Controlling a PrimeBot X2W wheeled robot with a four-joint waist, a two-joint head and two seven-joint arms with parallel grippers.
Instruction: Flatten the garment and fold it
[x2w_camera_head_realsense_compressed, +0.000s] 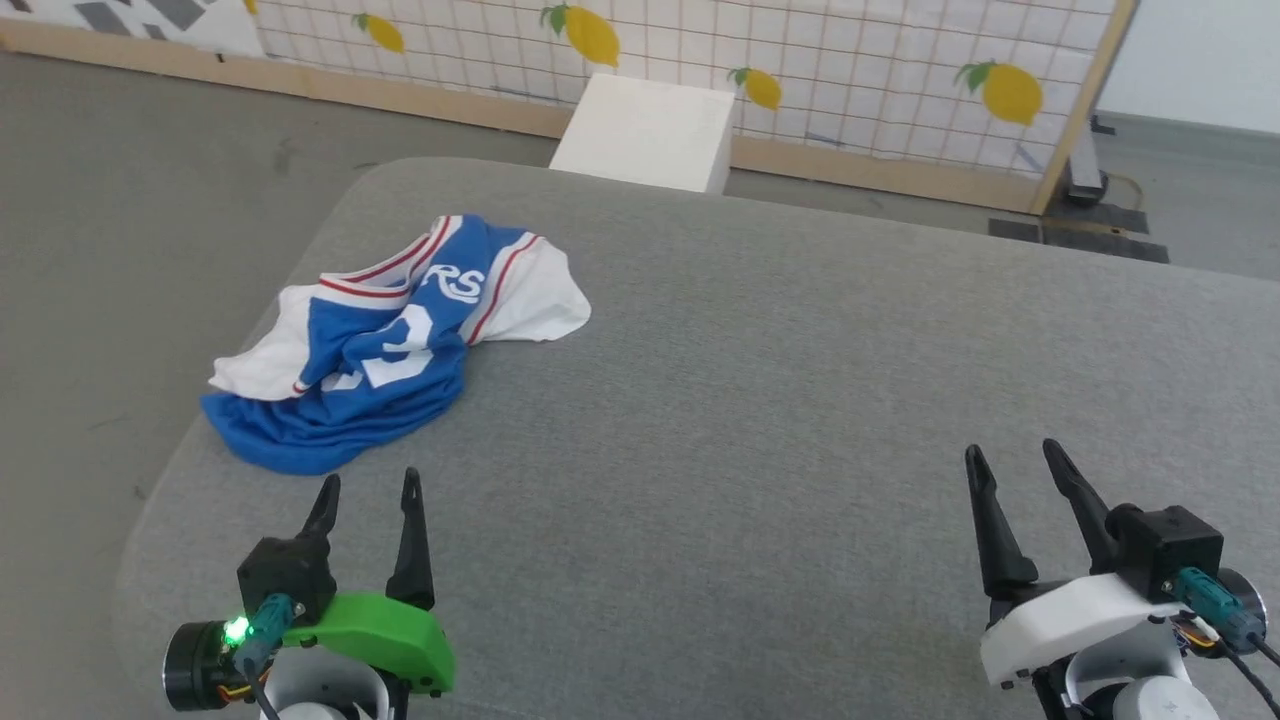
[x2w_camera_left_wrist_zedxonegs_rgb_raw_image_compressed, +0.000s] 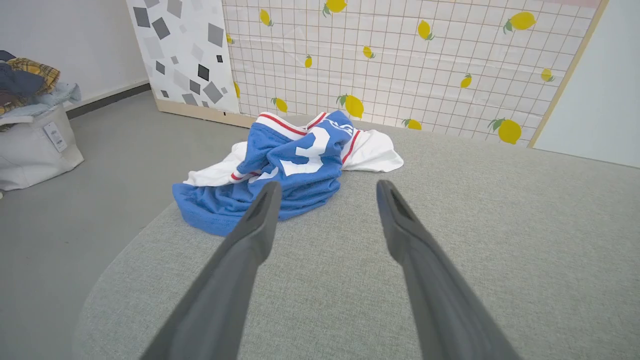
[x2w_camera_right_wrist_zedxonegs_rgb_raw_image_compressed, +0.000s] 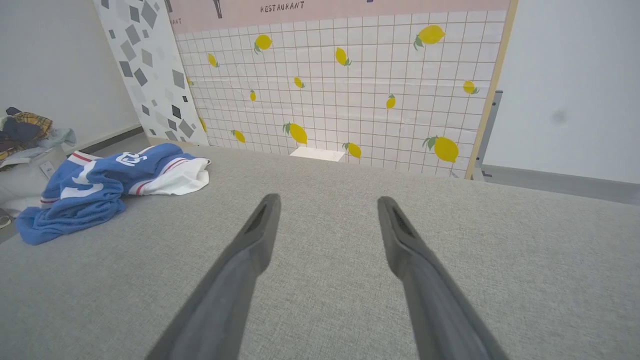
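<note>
Both grippers, left gripper (x2w_camera_head_realsense_compressed: 367, 490) and right gripper (x2w_camera_head_realsense_compressed: 1018, 462), sit wide open holding nothing. The crumpled royal-blue jersey T-shirt with white sleeves (x2w_camera_head_realsense_compressed: 385, 340) lies near the left one on the grey fabric table (x2w_camera_head_realsense_compressed: 760, 380). Probably best to grab a hem edge and spread first.

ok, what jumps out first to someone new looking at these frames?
The crumpled blue-and-white garment stands out, bunched near the left edge of the grey cushioned surface. The left tool sits just short of it, open, while the right tool, also open, is far off at the lower right. Behind the surface, a lemon-print panel catches the eye.
</note>
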